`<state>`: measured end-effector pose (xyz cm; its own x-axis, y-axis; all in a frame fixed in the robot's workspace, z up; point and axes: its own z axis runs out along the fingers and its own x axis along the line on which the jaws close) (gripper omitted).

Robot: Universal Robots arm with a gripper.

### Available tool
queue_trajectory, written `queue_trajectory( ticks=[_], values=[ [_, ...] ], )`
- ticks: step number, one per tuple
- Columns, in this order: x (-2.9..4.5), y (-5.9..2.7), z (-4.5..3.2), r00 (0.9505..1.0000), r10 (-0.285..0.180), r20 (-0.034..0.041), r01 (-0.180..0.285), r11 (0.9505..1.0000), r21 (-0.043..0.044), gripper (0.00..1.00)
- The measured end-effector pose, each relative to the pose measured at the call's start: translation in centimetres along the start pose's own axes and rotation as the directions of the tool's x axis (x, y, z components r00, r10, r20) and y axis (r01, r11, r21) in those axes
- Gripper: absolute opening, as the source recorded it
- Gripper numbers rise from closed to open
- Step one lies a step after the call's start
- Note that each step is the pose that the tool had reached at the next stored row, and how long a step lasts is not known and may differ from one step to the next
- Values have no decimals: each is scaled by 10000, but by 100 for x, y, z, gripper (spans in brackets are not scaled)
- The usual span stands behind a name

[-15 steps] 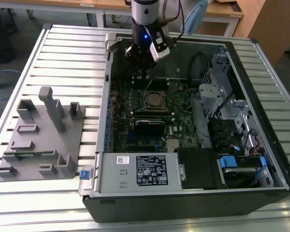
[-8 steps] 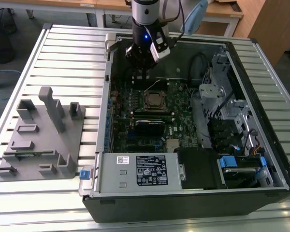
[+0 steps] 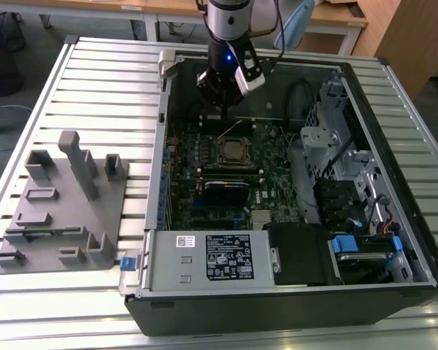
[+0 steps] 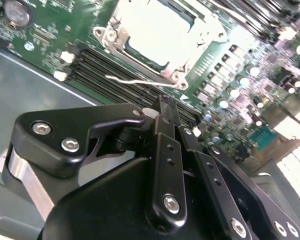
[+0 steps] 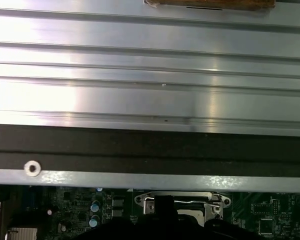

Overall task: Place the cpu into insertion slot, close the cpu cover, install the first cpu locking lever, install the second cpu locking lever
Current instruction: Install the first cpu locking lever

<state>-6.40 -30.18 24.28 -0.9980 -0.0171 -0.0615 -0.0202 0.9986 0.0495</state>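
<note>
The black gripper (image 3: 219, 111) is hanging in the exterior view's upper middle, inside the open dark computer case (image 3: 394, 219), its pincer drawn narrow and gripping nothing. Just below it in that view, the dull silver square cpu (image 3: 234, 150) is sitting in the silver-rimmed insertion slot (image 3: 220, 162), with the thin silver cpu cover (image 4: 210, 37) lying over it. A thin wire lever (image 4: 135, 80) is jutting toward the gripper over long black memory slots (image 4: 102, 75). A silver drive cage (image 3: 336, 146) is crowding the exterior view's right.
</note>
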Motion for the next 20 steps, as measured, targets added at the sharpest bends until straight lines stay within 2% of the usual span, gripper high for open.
queue_trajectory(
  ticks=[3,6,8,11,12,14,15,20],
  values=[
    [-46,-2,19,10000,0,1,0,10000,-2,11],
    [-60,-4,65,10000,1,1,-1,10000,-6,11],
    [-63,-6,91,10000,4,2,-4,10000,-41,11],
    [-64,-7,108,10000,14,12,-14,9998,-211,11],
    [-64,-7,109,10000,19,16,-18,9996,-288,11],
    [-64,-7,111,10000,32,29,-31,9987,-512,11],
    [-64,-6,111,10000,36,30,-34,9984,-558,11],
    [-86,-12,118,10000,36,25,-35,9984,-560,11]
  ],
)
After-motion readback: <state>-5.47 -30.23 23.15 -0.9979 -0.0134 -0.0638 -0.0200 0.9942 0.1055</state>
